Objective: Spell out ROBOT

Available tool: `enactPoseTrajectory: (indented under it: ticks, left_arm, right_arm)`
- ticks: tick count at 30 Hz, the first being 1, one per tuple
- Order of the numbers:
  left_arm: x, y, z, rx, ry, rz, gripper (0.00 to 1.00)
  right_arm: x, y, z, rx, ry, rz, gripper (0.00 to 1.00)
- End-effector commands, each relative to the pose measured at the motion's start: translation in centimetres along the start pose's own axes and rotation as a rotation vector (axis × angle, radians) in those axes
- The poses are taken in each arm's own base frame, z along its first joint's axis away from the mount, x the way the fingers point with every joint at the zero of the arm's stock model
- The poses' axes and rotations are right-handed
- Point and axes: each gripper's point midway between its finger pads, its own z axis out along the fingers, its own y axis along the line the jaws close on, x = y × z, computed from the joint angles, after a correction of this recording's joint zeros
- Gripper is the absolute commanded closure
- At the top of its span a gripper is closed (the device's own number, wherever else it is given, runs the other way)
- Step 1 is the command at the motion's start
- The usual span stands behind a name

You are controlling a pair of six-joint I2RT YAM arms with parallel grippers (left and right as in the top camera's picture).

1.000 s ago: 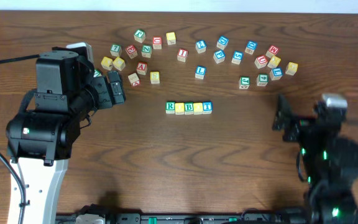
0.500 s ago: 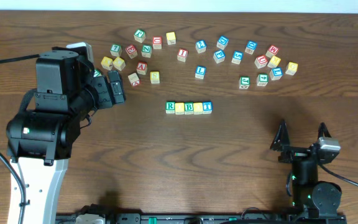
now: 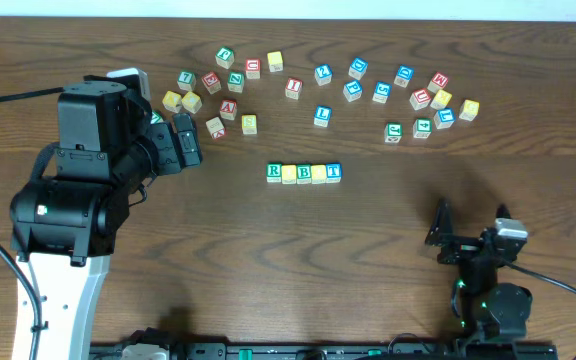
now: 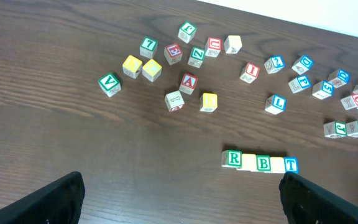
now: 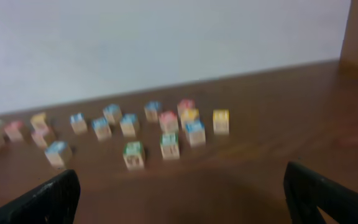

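Fingers of the left gripper (image 4: 182, 202) and the right gripper (image 5: 182, 196) are spread wide and hold nothing, both well apart from the cubes. Near the middle of the table (image 3: 368, 250), the ROBOT row (image 3: 303, 172) sits with five cubes touching: green R, yellow, green B, yellow, blue T. Loose cubes (image 3: 323, 74) lie scattered beyond it.

The right arm (image 3: 488, 300) has drawn back toward the near edge of the table (image 3: 368, 260). A second ago it stood tall at the right side, its fingers close below the scattered blocks (image 3: 423, 98). Now the right gripper (image 3: 468, 232) sits nearer the edge and slightly further left, with the arm folded small beneath it
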Motion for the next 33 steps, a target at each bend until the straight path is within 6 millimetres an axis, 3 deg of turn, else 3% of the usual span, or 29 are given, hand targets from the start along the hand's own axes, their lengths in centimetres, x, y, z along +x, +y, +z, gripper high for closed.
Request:
enactPoseTrajectory:
  ticks: [1,27,33]
  left_arm:
    - [-0.4,0.2,-0.3,-0.013,-0.013,0.01,0.02]
    - [-0.4,0.2,-0.3,-0.013,-0.013,0.01,0.02]
    - [0.6,0.5,-0.3,-0.024,0.029,0.01,0.01]
  right_arm:
    - [0.3,-0.1,0.0,0.003,0.008,-0.007,0.01]
    - [0.3,0.0,0.0,-0.003,0.009,-0.007,0.01]
    - [0.3,0.0,0.0,-0.003,0.009,-0.008,0.01]
